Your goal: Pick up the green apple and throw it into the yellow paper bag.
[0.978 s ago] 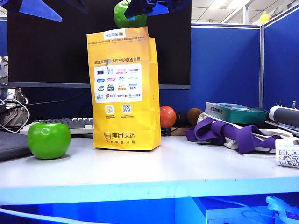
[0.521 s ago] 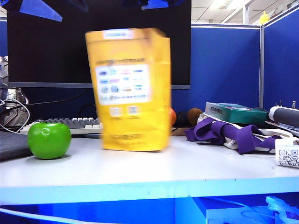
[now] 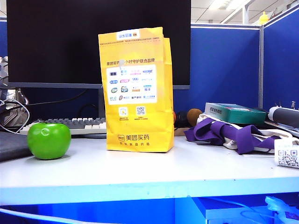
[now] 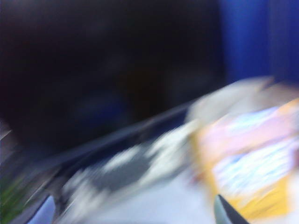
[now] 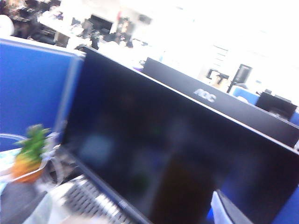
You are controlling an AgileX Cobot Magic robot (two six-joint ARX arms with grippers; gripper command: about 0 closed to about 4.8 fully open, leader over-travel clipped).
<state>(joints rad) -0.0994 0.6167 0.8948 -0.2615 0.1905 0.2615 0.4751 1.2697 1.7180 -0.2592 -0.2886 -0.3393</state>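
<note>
Exterior view: no arm in frame. Left wrist view, heavily blurred: left gripper (image 4: 140, 219) shows only a dark pointed fingertip (image 4: 228, 213) lower right and a pale bluish one lower left. Right wrist view: right gripper's fingertip (image 5: 224, 211), white-and-dark wedge (lower right corner)

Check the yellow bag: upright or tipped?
Upright. The bag stands flat on the table, top edge level, sides vertical.
</note>
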